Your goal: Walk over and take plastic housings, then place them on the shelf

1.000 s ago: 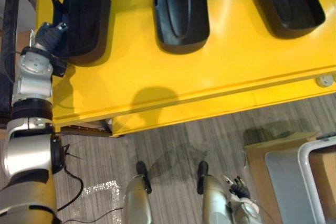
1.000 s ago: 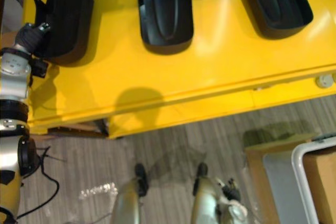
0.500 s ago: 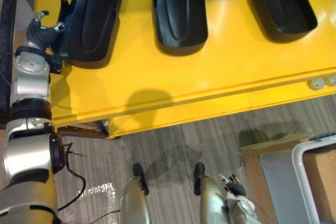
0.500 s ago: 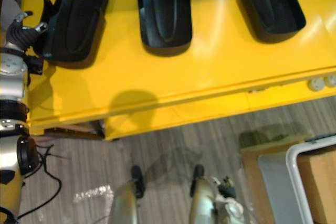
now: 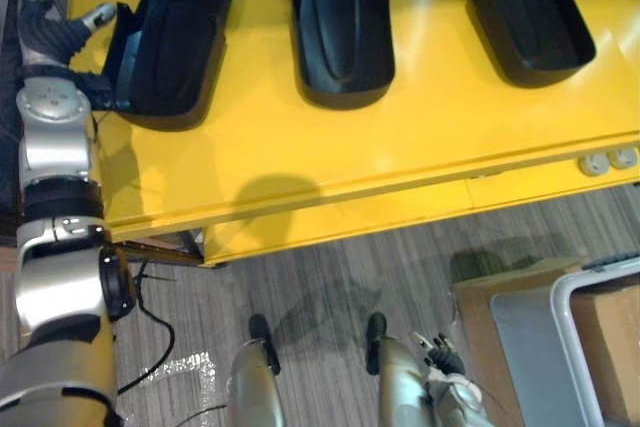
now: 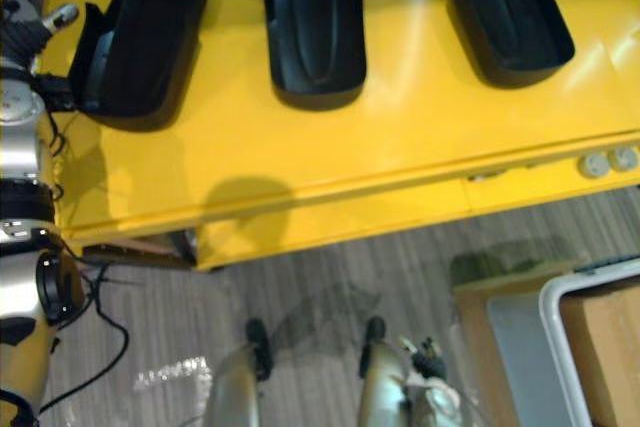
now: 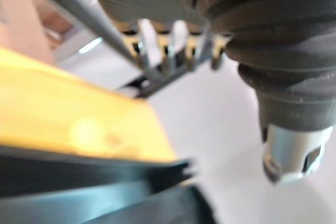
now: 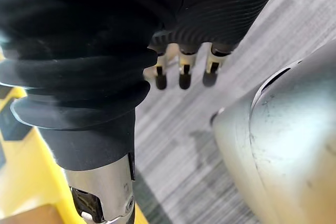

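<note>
Yellow counter (image 5: 300,147) carries three black moulded plastic housings (image 5: 342,22), spaced likely for single grabs. Left hand (image 5: 48,32) sits just beside the leftmost housing (image 5: 175,47), fingers (image 7: 148,43) spread, empty; right hand (image 8: 181,72) hangs slack, unused.

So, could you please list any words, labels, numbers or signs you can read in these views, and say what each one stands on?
No text can be read in any view.
Left housing, middle housing, right housing: plain black, no lettering visible.
Yellow surface: no label visible.
Round fittings on its front edge: too small to show any marking.
Cardboard box at lower right: no print visible.
</note>
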Available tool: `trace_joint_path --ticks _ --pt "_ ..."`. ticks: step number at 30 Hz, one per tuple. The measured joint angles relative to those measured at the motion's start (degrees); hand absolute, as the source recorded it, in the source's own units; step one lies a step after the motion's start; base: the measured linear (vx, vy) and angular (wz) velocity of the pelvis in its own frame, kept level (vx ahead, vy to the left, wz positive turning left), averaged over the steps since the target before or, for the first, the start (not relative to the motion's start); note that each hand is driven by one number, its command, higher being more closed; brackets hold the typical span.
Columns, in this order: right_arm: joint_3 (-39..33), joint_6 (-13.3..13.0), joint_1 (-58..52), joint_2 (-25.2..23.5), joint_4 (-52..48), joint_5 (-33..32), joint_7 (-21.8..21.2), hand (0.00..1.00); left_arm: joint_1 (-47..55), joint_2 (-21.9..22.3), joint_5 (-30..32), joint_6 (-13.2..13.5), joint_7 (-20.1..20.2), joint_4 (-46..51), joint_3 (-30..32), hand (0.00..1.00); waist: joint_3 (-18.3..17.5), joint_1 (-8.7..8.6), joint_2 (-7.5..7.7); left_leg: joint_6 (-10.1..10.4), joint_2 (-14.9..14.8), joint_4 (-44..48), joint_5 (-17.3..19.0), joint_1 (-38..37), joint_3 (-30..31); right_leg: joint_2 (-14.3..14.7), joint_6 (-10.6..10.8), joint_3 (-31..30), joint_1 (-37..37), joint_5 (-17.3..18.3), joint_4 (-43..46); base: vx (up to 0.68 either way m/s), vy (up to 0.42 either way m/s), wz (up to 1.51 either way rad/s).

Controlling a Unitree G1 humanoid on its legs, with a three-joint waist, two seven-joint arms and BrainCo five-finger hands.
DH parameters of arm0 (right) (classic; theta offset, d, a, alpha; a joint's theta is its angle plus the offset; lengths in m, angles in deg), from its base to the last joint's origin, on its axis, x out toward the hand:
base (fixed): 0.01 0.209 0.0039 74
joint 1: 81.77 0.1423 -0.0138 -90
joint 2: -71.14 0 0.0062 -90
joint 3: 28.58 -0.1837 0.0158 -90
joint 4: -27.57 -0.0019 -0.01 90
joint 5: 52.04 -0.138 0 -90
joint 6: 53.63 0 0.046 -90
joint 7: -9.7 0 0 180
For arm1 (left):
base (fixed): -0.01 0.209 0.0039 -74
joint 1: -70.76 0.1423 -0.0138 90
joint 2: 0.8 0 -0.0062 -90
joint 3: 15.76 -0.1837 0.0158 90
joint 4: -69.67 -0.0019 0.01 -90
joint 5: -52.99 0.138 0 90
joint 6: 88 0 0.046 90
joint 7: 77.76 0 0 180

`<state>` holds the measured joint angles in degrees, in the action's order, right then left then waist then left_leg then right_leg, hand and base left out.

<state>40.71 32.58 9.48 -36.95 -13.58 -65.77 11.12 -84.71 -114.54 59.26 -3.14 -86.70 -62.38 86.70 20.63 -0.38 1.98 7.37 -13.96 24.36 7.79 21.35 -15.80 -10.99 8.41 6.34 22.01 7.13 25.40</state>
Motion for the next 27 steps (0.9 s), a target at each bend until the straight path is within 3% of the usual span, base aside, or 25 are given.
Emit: trace_joint_path --ticks 3,7,11,14,19,27 --pt "-0.1 0.0 -0.1 0.0 0.0 0.0 0.1 0.0 0.0 0.0 -1.9 0.8 -2.3 5.0 -1.4 0.0 0.0 -0.03 -0.05 -0.2 0.2 0.3 0.2 0.4 0.2 -0.2 0.0 0.1 0.0 0.0 0.0 -0.02 0.007 0.04" --pt "-0.5 -0.4 -0.8 0.1 -0.6 0.2 1.2 0.0 6.9 0.5 -3.6 2.7 -8.3 23.3 -2.2 0.0 -0.4 -0.03 -0.75 -0.5 0.3 1.1 0.6 0.9 0.6 -0.3 0.0 0.3 0.0 0.0 0.0 -0.01 0.001 0.03" --pt "-1.7 -1.5 -2.3 1.1 -1.2 1.2 2.0 0.0 21.3 7.5 -3.1 5.6 -14.5 41.2 0.7 0.0 -2.2 0.01 -3.84 -0.7 0.5 2.3 1.7 1.4 0.8 -0.8 0.3 0.4 -0.2 0.4 0.3 0.01 0.01 0.02" --pt "-2.6 -2.6 -2.9 1.2 -1.2 1.7 3.1 0.0 31.3 14.7 -2.2 8.8 -17.8 50.6 2.7 0.0 -2.6 -0.09 -4.54 -0.6 0.5 2.5 2.1 1.1 0.9 -0.8 0.1 0.2 -0.2 1.3 1.1 0.0 0.001 0.01" --pt "-2.8 -3.3 -3.3 1.4 -0.4 3.6 3.9 0.0 39.0 20.1 1.5 10.0 -19.4 53.6 3.2 0.0 -2.6 -0.34 -4.54 -0.4 0.3 2.6 2.3 0.8 0.9 -0.5 0.0 -0.1 -0.3 1.4 0.9 -0.01 -0.019 -0.04" --pt "-2.8 -3.4 -3.3 1.5 -0.1 5.5 3.9 0.0 44.5 20.9 1.3 9.9 -19.6 51.5 10.2 0.0 -2.6 -0.3 -4.54 -0.2 -0.4 3.9 3.2 1.0 1.0 0.2 0.0 -0.3 -0.4 1.4 1.0 0.01 -0.006 -0.03"
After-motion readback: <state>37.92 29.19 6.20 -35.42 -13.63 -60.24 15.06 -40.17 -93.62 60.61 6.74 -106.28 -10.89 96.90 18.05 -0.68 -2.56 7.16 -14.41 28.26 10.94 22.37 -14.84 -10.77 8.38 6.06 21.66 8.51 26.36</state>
